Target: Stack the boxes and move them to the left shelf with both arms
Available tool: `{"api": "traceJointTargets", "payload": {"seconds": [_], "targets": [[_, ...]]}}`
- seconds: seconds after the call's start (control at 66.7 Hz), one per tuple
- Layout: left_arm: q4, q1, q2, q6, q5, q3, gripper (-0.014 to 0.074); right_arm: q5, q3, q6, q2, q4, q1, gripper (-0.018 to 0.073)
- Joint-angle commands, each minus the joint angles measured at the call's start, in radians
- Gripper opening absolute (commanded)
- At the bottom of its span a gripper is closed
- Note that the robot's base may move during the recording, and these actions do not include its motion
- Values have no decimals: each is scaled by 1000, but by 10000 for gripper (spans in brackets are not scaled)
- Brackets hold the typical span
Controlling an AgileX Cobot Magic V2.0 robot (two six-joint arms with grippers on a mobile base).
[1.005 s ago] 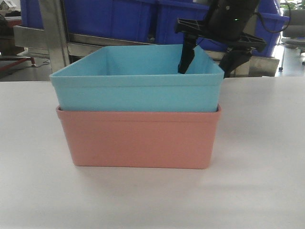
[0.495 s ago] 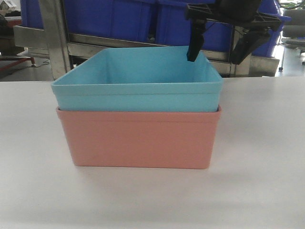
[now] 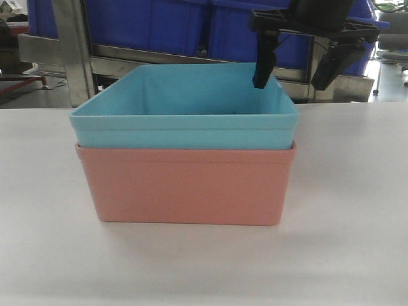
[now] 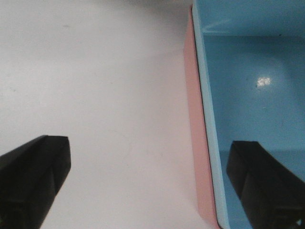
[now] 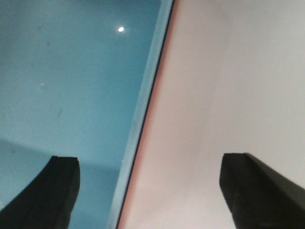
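A white counter [image 3: 344,210] fills the foreground. Behind it stands a steel rack [image 3: 70,51] loaded with dark blue crates [image 3: 146,22]. Mid-counter sits the salmon pink bin [image 3: 185,185], upright, with the light blue bin [image 3: 185,131] nested inside it, the blue rim standing above the pink one. The right hand [image 3: 289,81] hangs over the stack's far right corner with its fingers spread wide. One tip dips inside the blue bin and the other is outside its wall, apparently touching neither. The left hand [image 4: 147,143], seen only from its wrist camera, is likewise spread and straddles a side wall of the stack from above. One finger is over the blue floor, the other over bare counter.
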Motion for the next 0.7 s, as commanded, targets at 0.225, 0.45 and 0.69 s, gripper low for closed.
{"api": "traceJointTargets", "payload": {"seconds": [0.225,0.45,0.69], "targets": [[8,0,272,-6,58,-282,566,-110,-38,55,-65,-11,36,624],[0,-11,419,-6,74,-381,566,-120,-38,73,-53,-11,37,624],[-65,-42,502,-6,49,-407,566,-99,-37,73,0,-11,43,624]]}}
